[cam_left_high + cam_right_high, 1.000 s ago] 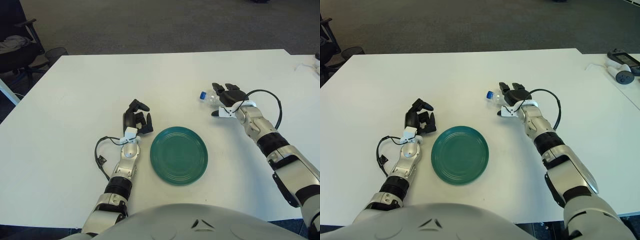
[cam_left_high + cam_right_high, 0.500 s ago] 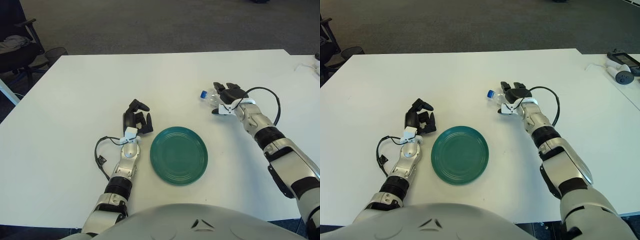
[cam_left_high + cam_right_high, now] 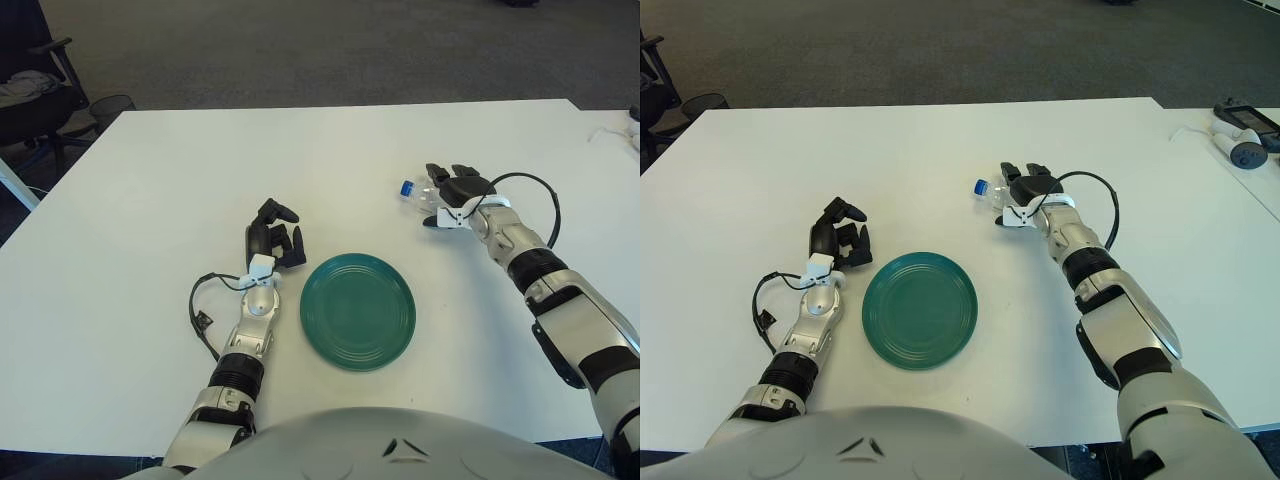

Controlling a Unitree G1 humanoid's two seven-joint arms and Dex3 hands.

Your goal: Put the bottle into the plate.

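Bottle (image 3: 418, 194): clear plastic, blue cap, lying on its side on the white table (image 3: 330, 150), cap pointing toward robot's left, body partly hidden. Plate (image 3: 358, 311): round, dark green, concentric rings, flat on the table, nothing in it, nearer the robot than the bottle, well apart from it.

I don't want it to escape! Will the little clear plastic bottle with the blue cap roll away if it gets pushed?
Probably. The clear plastic bottle with the blue cap lies on its side, so it could roll. It looks small, likely light. The right hand is over it, which may hold it.
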